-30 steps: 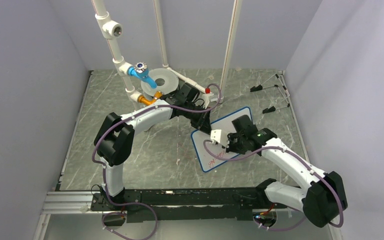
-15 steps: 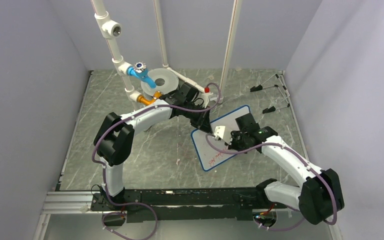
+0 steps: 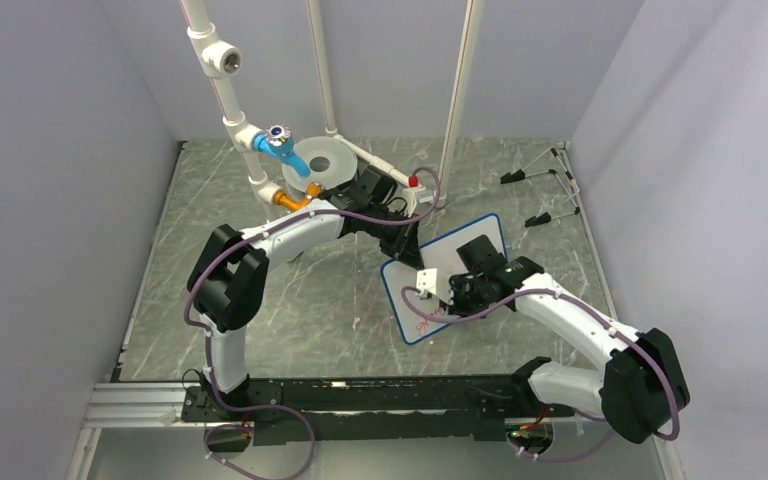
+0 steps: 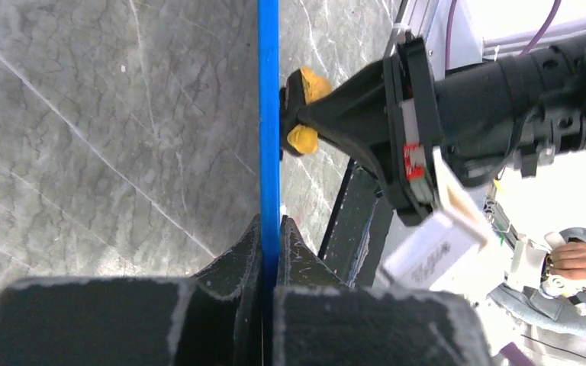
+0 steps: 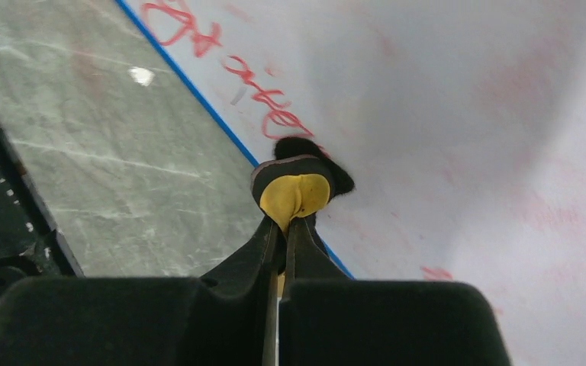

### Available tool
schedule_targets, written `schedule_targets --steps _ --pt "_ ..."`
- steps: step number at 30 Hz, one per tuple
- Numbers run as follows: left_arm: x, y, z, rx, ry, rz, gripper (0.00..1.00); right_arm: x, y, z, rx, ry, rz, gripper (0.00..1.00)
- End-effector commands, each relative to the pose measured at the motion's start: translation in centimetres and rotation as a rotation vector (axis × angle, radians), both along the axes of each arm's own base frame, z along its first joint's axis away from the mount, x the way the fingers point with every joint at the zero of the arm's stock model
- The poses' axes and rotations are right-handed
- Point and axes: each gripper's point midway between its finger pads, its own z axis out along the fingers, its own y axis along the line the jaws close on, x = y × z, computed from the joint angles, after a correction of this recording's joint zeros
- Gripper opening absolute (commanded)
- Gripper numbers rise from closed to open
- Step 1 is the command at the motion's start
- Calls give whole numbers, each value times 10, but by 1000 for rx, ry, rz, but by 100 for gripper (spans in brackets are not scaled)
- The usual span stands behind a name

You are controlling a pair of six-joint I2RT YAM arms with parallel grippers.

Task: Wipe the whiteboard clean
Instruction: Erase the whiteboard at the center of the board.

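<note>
Yellow eraser [image 5: 291, 191]: pinched in the right tool [image 5: 282, 229], whose fingers are pressed together on it. Its dark felt face sits on the whiteboard [image 5: 465, 114].
Left tool [image 4: 268, 236]: clamped on the board's blue rim [image 4: 268, 114] near the far-left corner, steadying it as I read it.
Red writing [image 5: 263, 91]: just left of the eraser and a little nearer, running beside the board's near edge. Only faint pink smears show on the face to the right.
Board position: on the worktop [image 3: 290, 300] right of centre, its long axis slanting from the left toward the far right. I cannot tell whether it lies fully flat.
Nearer arm: the right, already over the board's near-left part; the left is busy at the rim.
Next move, my judgement: sweep the eraser left along that edge into the writing, felt kept down, stopping short of the rim.
Risk: a hard push could twist the board in the left tool's grip.
</note>
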Motion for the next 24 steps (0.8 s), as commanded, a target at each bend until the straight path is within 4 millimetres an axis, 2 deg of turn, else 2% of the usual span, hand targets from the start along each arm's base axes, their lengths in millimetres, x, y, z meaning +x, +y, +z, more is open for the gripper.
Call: schedule_targets --steps 1,3,5,7,10,13,16,18,20,22,24 --pt "-15 -1 30 -108 15 -77 0 57 -10 35 104 -179 -200 0" --pt "-16 -1 29 -107 16 -80 0 80 -28 54 124 -284 -309 0" --pt "-16 -1 29 -107 17 -82 0 96 -45 65 126 -352 -391 0" --pt "-16 -1 30 -109 13 -83 0 101 -56 66 115 -352 -435 0" --pt "-16 0 32 -111 9 -83 0 97 -63 53 93 -301 -441 0" --pt "-17 -1 31 -112 9 -84 0 75 -57 34 82 -191 -358 0" --pt "-16 -1 31 -112 13 -83 0 48 -36 24 118 -95 -213 0" --pt "-16 -2 30 -111 16 -83 0 35 -18 26 129 -103 -124 0" --pt "-15 -2 31 -109 16 -83 0 35 -7 32 145 -139 -92 0" --pt "-15 -3 31 -108 14 -83 0 45 -2 42 164 -177 -119 0" --pt "-15 -2 31 -106 14 -83 0 63 -9 51 146 -234 -203 0"
